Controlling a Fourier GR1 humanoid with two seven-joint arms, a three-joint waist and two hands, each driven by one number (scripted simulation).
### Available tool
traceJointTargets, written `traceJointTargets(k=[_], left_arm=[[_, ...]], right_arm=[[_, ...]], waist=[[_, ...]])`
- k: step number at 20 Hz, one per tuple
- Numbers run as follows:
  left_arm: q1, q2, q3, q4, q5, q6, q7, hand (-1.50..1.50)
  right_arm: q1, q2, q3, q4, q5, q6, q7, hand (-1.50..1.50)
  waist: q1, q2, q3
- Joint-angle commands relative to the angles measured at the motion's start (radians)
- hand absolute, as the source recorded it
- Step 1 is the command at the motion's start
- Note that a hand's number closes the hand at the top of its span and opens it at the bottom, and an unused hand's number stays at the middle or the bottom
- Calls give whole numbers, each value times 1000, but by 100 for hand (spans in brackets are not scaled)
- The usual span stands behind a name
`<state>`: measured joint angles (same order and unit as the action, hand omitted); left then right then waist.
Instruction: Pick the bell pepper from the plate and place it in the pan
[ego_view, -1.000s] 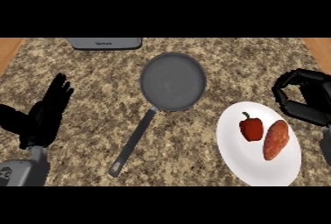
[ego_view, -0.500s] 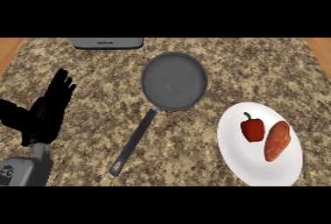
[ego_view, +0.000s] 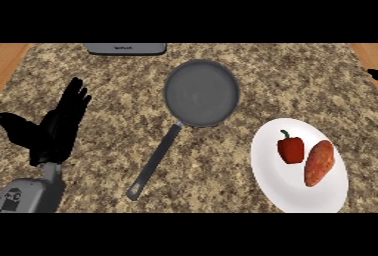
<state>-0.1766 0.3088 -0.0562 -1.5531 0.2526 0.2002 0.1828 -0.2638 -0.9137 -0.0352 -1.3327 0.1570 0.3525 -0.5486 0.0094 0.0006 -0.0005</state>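
Right fingertip just visible at right edge, left hand (ego_view: 55, 131) visible, fingers straight, bell pepper (ego_view: 290, 148) on plate (ego_view: 295, 190), pan (ego_view: 201, 93) bare

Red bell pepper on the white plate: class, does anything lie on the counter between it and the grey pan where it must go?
Nothing visible does. The red bell pepper sits on the white round plate beside an orange sweet potato; only bare counter separates it from the grey frying pan.

Red bell pepper (ego_view: 291, 149) with green stem, upright on white plate (ego_view: 295, 192) at near right, grey long-handled pan (ego_view: 201, 93) empty, farther left
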Motion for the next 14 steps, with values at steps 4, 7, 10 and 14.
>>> traceJointTargets(k=[4,7,10,14], left_arm=[[-19,-15,-2,-2,-19,3,25,0],[58,-7,1,-26,-6,-33,-27,0],[-8,-17,4,1,-12,-16,10,0],[-20,-46,1,11,-51,10,9,0]], right_arm=[[-82,30,159,-86,197,21,179,-150],[-82,15,259,-149,270,85,278,-150],[-124,-28,305,-162,284,230,331,-150],[-136,48,332,-168,353,259,367,-150]], waist=[[0,1,0],[7,-1,-1],[-2,-1,-1],[-5,0,0]])
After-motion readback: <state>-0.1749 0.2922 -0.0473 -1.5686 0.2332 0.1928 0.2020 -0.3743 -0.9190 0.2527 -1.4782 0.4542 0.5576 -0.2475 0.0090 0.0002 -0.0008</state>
